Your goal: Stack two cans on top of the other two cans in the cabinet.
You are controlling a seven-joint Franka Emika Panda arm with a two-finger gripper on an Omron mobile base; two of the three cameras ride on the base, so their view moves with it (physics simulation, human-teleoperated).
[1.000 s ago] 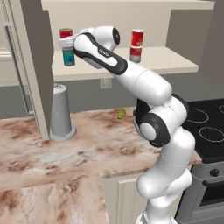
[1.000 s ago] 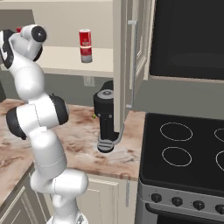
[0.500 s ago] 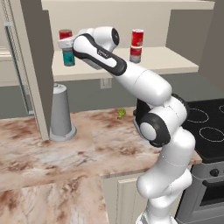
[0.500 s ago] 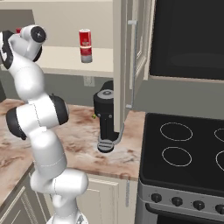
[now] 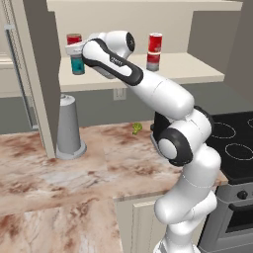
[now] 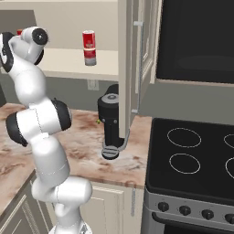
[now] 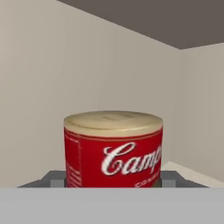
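On the left of the cabinet's shelf (image 5: pixel 163 74), a bright red can (image 5: pixel 74 39) sits on top of a teal can (image 5: pixel 77 64). My gripper (image 5: pixel 75 49) is shut on the red can (image 7: pixel 113 148), whose pale lid and red label sit between my fingertips (image 7: pixel 57 178) in the hand view. The teal can under it is hidden there. Further right on the shelf stands a second red and silver-grey column (image 5: pixel 154 52), which looks like two cans stacked; it is also in the right base view (image 6: pixel 89 48).
On the marble counter (image 5: pixel 74 183) below, a grey cone-shaped stand (image 5: pixel 68 126) is by the cabinet's side panel (image 5: pixel 39 74). A small green item (image 5: pixel 136 128) lies near the wall. A dark appliance (image 6: pixel 112 119) stands behind the open cabinet door (image 6: pixel 130 68), with the stove (image 6: pixel 192 151) at right.
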